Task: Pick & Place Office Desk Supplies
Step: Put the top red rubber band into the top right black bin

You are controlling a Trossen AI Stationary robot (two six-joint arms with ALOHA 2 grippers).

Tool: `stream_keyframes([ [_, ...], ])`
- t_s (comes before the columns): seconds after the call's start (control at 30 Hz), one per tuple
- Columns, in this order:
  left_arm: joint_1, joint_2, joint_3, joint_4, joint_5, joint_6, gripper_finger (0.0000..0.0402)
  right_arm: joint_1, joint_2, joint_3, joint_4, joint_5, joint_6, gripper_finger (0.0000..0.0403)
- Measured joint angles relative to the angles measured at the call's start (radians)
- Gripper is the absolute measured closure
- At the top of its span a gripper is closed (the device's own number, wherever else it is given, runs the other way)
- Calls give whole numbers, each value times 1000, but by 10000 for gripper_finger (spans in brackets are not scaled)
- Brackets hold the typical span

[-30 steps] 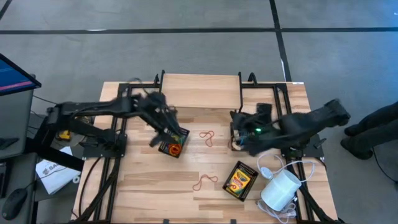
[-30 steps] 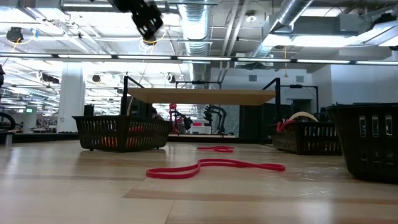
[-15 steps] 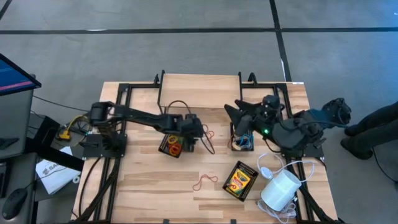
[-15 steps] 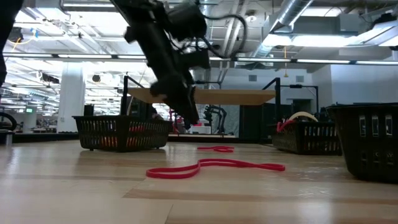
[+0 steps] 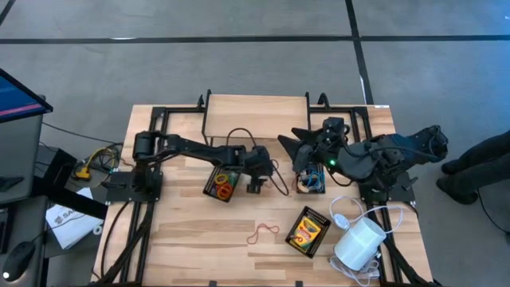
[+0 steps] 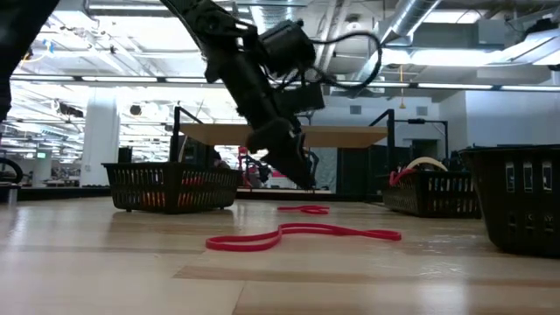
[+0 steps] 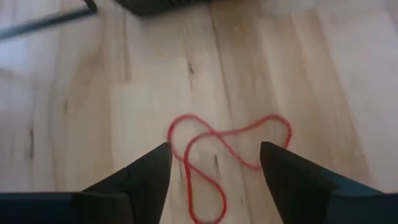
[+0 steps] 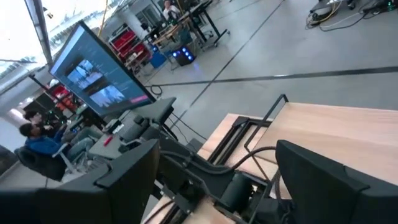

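- your left gripper [image 7: 211, 171] is down over the red elastic loop [image 7: 227, 155], jaws spread wide with nothing in them; in the wrist view the loop lies right between the two fingers [image 7: 146, 177], lower centre of the frame
- from above, that loop sits mid-table, just right of the left black mesh tray [image 5: 209, 185], mostly hidden under the gripper [image 5: 256, 188]; a second red loop [image 5: 261, 233] lies lower centre, and a crayon box [image 5: 307, 231] lower right, next to the white cylinder [image 5: 359, 243]
- the loop looks thin, floppy and near weightless; I'd guess it'll lie dead flat on the wood, so the fingertips would have to go right down to the table or they'll close on air
- best place to pinch is probably where the strands cross, around the middle of the squiggle; two strands give more to bite on than one
- expect it to dangle and maybe snag on a finger when you let go; nothing fragile here
- right gripper [image 5: 293, 147] is parked upper right of centre, above the right tray [image 5: 312, 185]; jaws fully apart, holding nothing
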Motion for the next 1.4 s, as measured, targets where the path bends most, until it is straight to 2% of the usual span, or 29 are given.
stream_keyframes([
  [0.27, 51, 96, 87, -120, 11, -24, 160, -25, -8, 0, -3, -102, -44, 86],
  [0.43, 89, 149, 148, -209, 171, -105, 168, -45, -8, 0, 2, -197, -93, 86],
  [0.5, 96, 166, 162, -236, 201, -110, 182, -52, -8, 0, -1, -237, -112, 86],
  [0.6, 90, 170, 163, -257, 198, -83, 243, -58, -8, 0, -8, -263, -128, 86],
  [0.7, 69, 155, 163, -283, 194, -30, 357, -59, -18, -1, -46, -287, -128, 86],
  [0.77, 59, 137, 159, -294, 203, -4, 384, -62, -29, 0, -64, -285, -128, 86],
  [0.83, 48, 101, 147, -319, 229, 24, 394, -63, -50, -1, -104, -258, -114, 86],
  [0.97, 67, -55, 154, -216, 288, 17, 399, -65, -105, 0, -201, -129, -54, 86],
  [1.1, 135, -232, 152, -146, 363, -150, 399, -65, -157, 1, -271, -64, -23, 86],
  [1.27, 199, -443, 157, 20, 425, -371, 400, -66, -165, 1, -249, -75, -123, 86],
  [1.4, 226, -522, 154, 164, 445, -520, 400, -114, -140, 0, -153, -190, -253, 86],
])
